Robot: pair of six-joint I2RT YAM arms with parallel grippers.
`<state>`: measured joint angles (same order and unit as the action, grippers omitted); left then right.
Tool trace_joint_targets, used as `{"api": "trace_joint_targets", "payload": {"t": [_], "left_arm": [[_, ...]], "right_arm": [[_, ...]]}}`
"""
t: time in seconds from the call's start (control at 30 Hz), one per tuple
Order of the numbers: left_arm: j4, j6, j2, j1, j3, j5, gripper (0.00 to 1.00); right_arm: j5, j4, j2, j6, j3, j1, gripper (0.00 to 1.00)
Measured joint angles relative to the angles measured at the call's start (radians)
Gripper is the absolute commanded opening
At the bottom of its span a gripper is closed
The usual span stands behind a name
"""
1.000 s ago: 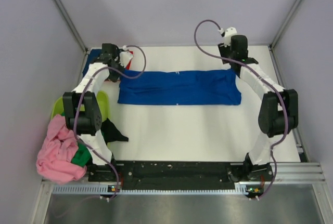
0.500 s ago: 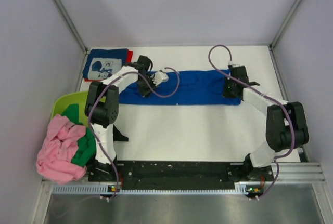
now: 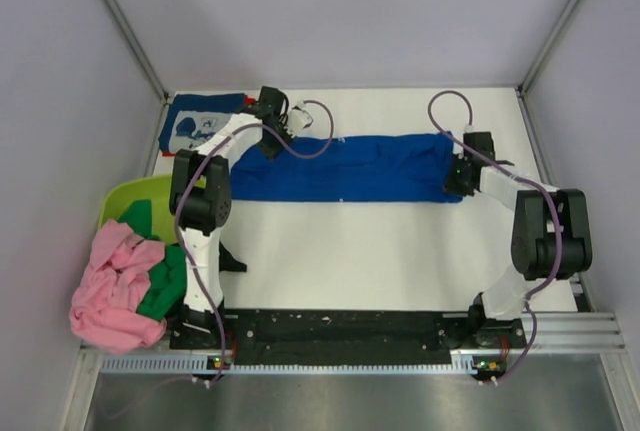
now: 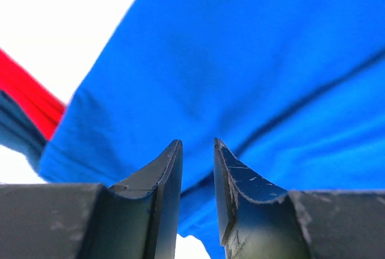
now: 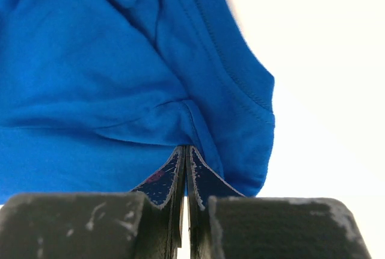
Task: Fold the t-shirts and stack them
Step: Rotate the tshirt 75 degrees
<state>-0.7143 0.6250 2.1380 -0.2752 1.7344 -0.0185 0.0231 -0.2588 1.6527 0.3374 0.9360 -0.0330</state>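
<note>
Blue t-shirt (image 3: 360, 166) lies folded into a long band across the far half of the white worktop (image 3: 380, 251), running left to right. Left pincer (image 4: 197, 143) is over its left end, jaws a narrow slit apart with blue cloth showing through the slit (cannot tell if any cloth is actually pinched). Right pincer (image 5: 186, 148) is at the band's right end, jaws pressed fully together, tips on a bunched fold near the stitched hem, wrinkles running into them, so it looks clamped on the blue t-shirt. Navy t-shirt (image 3: 195, 123) with white print lies flat in the far-left corner, just beside the blue one's left end. A strip of red t-shirt (image 4: 27, 88) shows at its edge in the left wrist view. At the near left is a lime tub (image 3: 112, 206). Pink t-shirt (image 3: 105, 296) is heaped over its near rim, with green t-shirt (image 3: 165, 286) crumpled against the pink. A dark cloth (image 3: 230, 261) lies by the left arm's base.
</note>
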Motion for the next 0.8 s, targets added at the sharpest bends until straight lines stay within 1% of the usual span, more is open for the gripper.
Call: {"api": "trace_joint_targets", "payload": {"t": [0.13, 0.2, 0.23, 0.3, 0.37, 0.43, 0.5, 0.57, 0.63, 0.73, 0.8], "left_arm": [[0.007, -0.002, 0.040, 0.028, 0.056, 0.071, 0.33], [0.003, -0.003, 0.050, 0.048, 0.075, 0.099, 0.33], [-0.001, -0.003, 0.050, 0.060, 0.077, 0.106, 0.34], [0.013, 0.000, 0.029, 0.080, 0.053, 0.117, 0.34], [0.040, 0.010, -0.033, 0.098, -0.033, 0.133, 0.34], [0.045, 0.025, -0.103, 0.108, -0.122, 0.145, 0.34], [0.045, 0.034, -0.165, 0.108, -0.200, 0.154, 0.33], [0.045, 0.036, -0.190, 0.104, -0.244, 0.170, 0.33], [0.055, 0.035, -0.189, 0.102, -0.283, 0.187, 0.33], [0.059, 0.031, -0.183, 0.099, -0.357, 0.200, 0.35], [0.061, 0.035, -0.187, 0.096, -0.402, 0.213, 0.35]], "right_arm": [[-0.012, -0.008, -0.002, -0.004, 0.002, 0.021, 0.00], [-0.027, -0.030, -0.012, -0.009, 0.002, 0.021, 0.14], [-0.035, -0.041, -0.023, -0.013, 0.002, 0.021, 0.19], [-0.053, -0.056, -0.058, -0.021, 0.002, 0.021, 0.21], [-0.072, -0.061, -0.111, -0.023, 0.001, 0.021, 0.22], [-0.079, -0.059, -0.140, -0.022, 0.001, 0.022, 0.21], [-0.078, -0.046, -0.155, -0.021, 0.001, 0.022, 0.17], [-0.068, -0.040, -0.137, -0.020, 0.003, 0.026, 0.13], [-0.035, -0.043, -0.083, -0.018, 0.018, 0.042, 0.10], [0.011, -0.053, 0.024, -0.012, 0.064, 0.093, 0.10], [0.031, -0.076, 0.098, -0.013, 0.125, 0.132, 0.10]]}}
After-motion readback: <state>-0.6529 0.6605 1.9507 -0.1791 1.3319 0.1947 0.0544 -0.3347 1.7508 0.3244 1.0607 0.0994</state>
